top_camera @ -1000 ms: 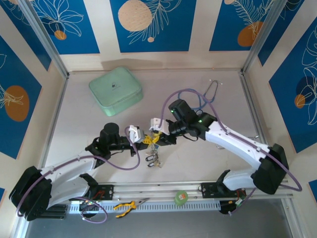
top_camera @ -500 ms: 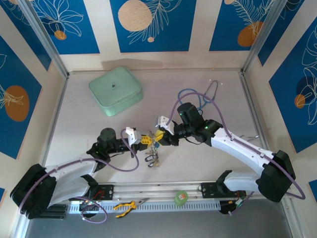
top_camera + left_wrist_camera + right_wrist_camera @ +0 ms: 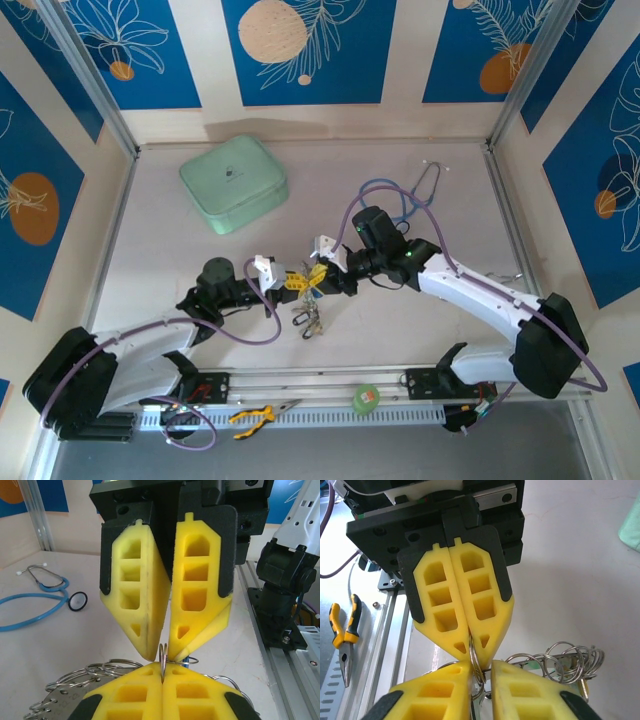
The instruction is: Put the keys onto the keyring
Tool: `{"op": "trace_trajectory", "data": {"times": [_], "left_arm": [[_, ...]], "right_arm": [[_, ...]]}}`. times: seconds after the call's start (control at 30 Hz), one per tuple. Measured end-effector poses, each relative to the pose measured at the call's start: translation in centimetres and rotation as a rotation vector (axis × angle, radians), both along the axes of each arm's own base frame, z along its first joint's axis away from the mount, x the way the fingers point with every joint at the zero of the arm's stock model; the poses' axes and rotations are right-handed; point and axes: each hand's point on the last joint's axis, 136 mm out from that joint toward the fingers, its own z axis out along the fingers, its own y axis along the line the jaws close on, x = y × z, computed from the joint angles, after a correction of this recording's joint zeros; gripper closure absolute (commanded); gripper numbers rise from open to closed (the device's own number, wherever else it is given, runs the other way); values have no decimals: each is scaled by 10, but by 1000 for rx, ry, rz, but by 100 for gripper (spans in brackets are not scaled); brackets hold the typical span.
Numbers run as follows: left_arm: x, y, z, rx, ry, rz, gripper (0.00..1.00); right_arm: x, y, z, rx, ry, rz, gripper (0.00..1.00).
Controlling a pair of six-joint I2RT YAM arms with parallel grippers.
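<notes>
On the counter (image 3: 420,320), a mint case (image 3: 233,182) lies far left and a stethoscope (image 3: 77,601) far right. Mid-counter, the left claw (image 3: 162,672) is clenched on a small split ring (image 3: 162,655). The right claw (image 3: 481,672) flanks that ring, grip unclear. The keyring (image 3: 57,700) is just beside the left claw, with the keys (image 3: 311,320) bunched on the near side.

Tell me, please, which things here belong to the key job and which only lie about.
Job: keys; keyring; small split ring, pinched in the left end effector.
Lying about: green case; stethoscope; pliers; tape roll.
</notes>
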Motion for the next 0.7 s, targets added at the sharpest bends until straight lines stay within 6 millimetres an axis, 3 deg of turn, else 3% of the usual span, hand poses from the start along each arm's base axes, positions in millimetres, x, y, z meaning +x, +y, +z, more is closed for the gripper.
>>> {"op": "trace_trajectory", "data": {"times": [0.1, 0.17, 0.27, 0.33, 0.7], "left_arm": [[0, 0, -2, 2, 17, 0, 100], [0, 0, -2, 1, 24, -1, 100], [0, 0, -2, 0, 22, -1, 82], [1, 1, -3, 7, 14, 7, 79], [3, 3, 3, 119, -38, 9, 80]], "right_arm": [[0, 0, -1, -3, 1, 11, 100], [-1, 0, -1, -4, 4, 19, 100], [-1, -1, 0, -8, 5, 24, 100], [-2, -2, 1, -19, 5, 31, 100], [-2, -6, -1, -158, -54, 58, 100]]}}
